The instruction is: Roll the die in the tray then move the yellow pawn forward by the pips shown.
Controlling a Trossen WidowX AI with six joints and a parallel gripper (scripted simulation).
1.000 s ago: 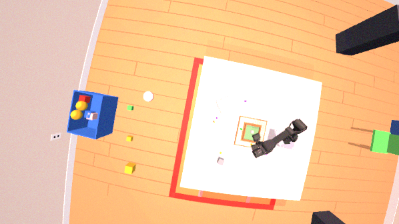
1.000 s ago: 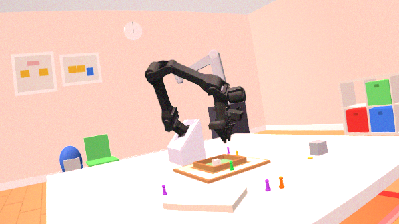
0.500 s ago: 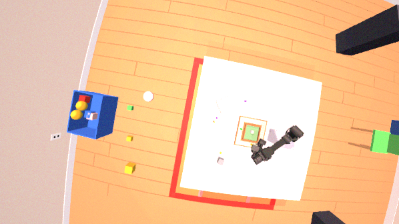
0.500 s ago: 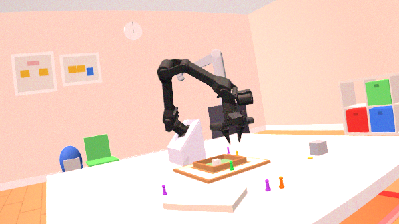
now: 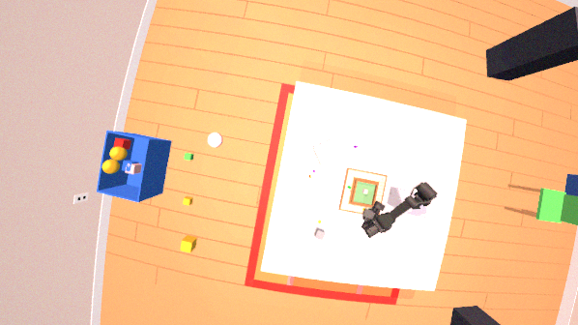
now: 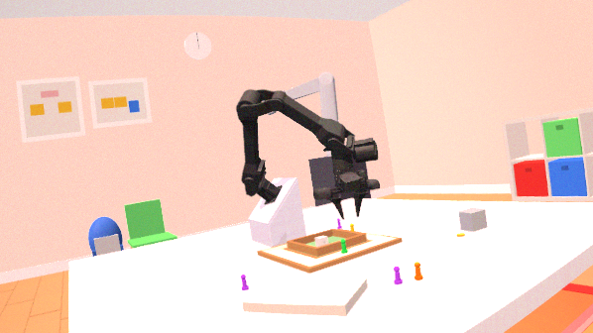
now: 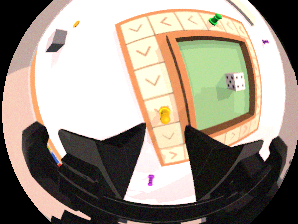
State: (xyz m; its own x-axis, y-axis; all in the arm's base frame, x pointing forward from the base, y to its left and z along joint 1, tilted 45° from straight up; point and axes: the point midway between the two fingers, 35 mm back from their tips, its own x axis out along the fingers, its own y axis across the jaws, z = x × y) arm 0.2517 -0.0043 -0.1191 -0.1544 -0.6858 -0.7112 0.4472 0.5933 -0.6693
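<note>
The yellow pawn (image 6: 352,228) (image 7: 164,115) stands on a tile of the board (image 5: 344,195) (image 6: 288,256) (image 7: 156,80), beside the tray (image 6: 302,248) (image 7: 188,85). My gripper (image 6: 350,217) (image 7: 165,128) is partly open and empty, pointing down above the table near the yellow pawn. In the wrist view the pawn shows just beyond the gap between the fingertips. The white die (image 5: 365,192) (image 6: 321,241) (image 7: 235,81) rests in the tray on the green floor; several pips show on its faces. The green pawn (image 5: 349,187) (image 6: 344,246) (image 7: 215,19) stands on another board tile.
A purple pawn (image 6: 339,223) (image 7: 150,180) stands off the board near my fingers. More purple pawns (image 6: 398,276) (image 6: 244,282), an orange pawn (image 6: 417,271), a white slab (image 6: 297,305), a grey cube (image 5: 319,233) (image 6: 472,220) (image 7: 57,41) and a small yellow disc (image 6: 460,234) are farther off.
</note>
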